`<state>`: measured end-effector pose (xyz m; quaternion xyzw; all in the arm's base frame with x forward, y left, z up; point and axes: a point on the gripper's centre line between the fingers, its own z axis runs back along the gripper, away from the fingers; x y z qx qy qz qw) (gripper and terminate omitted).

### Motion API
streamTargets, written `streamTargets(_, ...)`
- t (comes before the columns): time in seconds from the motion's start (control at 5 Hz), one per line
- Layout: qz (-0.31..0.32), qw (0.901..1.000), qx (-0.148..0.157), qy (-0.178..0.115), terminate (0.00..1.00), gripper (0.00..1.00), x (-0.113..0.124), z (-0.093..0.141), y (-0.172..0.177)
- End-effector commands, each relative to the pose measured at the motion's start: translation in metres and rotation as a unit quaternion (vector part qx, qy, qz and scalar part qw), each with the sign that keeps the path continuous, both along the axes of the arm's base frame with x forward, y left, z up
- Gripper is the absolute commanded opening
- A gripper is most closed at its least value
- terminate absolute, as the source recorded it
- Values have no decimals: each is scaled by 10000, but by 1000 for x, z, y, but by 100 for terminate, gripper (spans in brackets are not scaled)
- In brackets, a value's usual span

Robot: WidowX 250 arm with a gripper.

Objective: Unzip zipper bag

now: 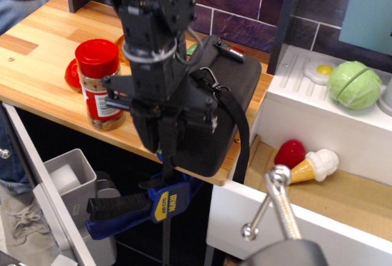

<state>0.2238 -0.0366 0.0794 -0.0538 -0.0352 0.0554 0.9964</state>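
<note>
Lying on the wooden worktop [43,64], near its right front edge: the black zipper bag [223,103], strap [236,128] hanging over the side. Hovering over the bag's near-left corner: the end effector [160,140], grip state hidden, impossible to tell. Standing left: a red-lidded jar [98,82] holding brownish contents.

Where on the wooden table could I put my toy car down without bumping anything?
The bare wood on the far left of the table, left of the red-lidded jar, is open. The middle is crowded: the jar, the end effector and the black zipper bag sit close together at the front edge.
</note>
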Motion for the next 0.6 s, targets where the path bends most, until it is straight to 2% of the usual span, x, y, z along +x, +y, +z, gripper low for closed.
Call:
streamTargets(0.0, 462, 9916, -514, -1090, 0, 0, 44, 76, -7)
streamTargets(0.2, 673, 9903, -677, -1013, 0, 0, 54, 90, -8)
streamTargets(0.4, 711, 9931, -589, -718, 100, 0, 59, 88, -9)
